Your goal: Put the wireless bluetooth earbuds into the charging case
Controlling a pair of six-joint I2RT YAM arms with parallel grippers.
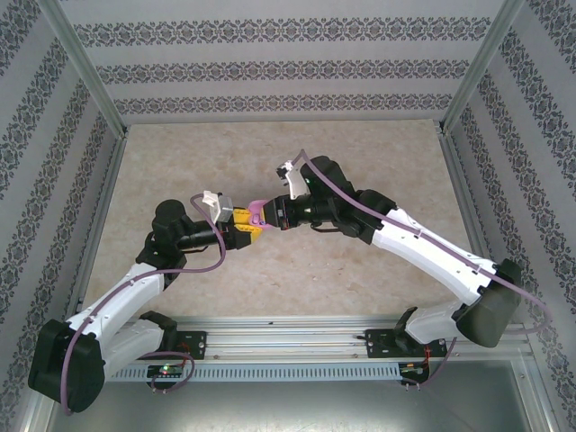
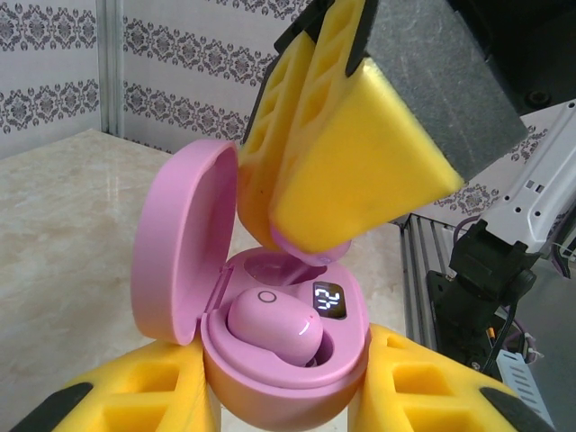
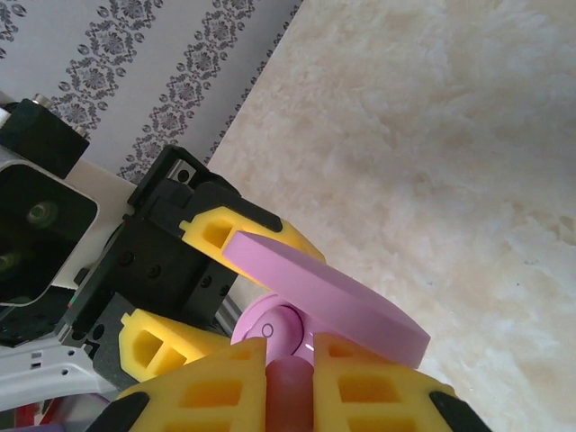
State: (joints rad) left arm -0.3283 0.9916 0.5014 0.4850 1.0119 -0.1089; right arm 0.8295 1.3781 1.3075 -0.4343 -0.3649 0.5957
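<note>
The left gripper (image 1: 247,223) is clamping its yellow fingers (image 2: 135,400) against both sides of the pink charging case (image 2: 288,382), holding it up above the marble-patterned table (image 1: 360,270). The case's lid (image 2: 180,247) is standing open, hinged back to the case's left in the left wrist view. One pink earbud (image 2: 270,324) is sitting in a well inside the case, just beside a lit number display (image 2: 329,301). The right gripper (image 2: 306,236) is hanging directly over the case's other well, with its fingers pressed nearly together and pinching a second pink earbud (image 3: 288,391). That earbud is poking from the fingertips just above the case's rim; whether it is touching the well I cannot tell.
</note>
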